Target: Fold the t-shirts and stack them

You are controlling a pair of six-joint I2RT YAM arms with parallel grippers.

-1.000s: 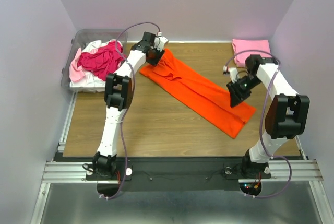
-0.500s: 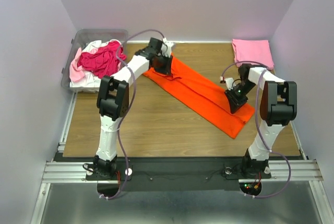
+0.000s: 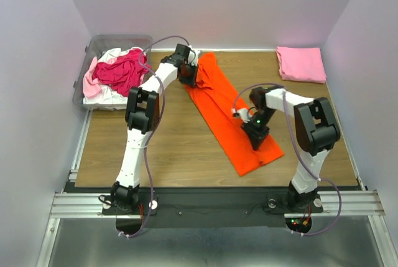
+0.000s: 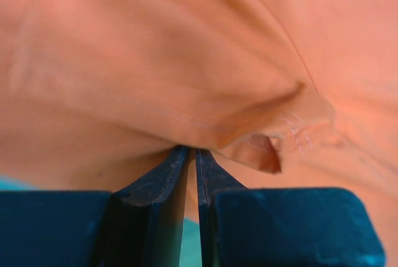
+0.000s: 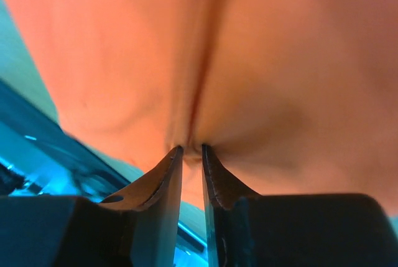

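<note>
1. Left gripper (image 4: 191,150): jaws clenched on a raised fold of the orange t-shirt (image 4: 186,61); a stitched hem corner curls just to the 3 o'clock side of the tips.
2. Right gripper (image 5: 189,147): jaws pinched on a crease of the same cloth, which fills its wrist view.
3. Top view: the orange t-shirt (image 3: 219,102) lies as a long folded band on the table, running 11 o'clock to 5 o'clock. Left gripper (image 3: 188,74) holds its far end, right gripper (image 3: 256,135) its near part.
4. The right forearm and a looped cable (image 3: 249,88) hang over the band's near half.
5. Folded pink t-shirt (image 3: 301,63) lies flat at the 1 o'clock corner, well apart.
6. Clear bin (image 3: 94,44) at 10 o'clock holds a magenta t-shirt (image 3: 121,71) heaped on white and pale pink ones.
7. Wood-grain table (image 3: 149,151); pale lilac walls (image 3: 37,43); aluminium rail (image 3: 211,203) at 6 o'clock carries the arm bases.
</note>
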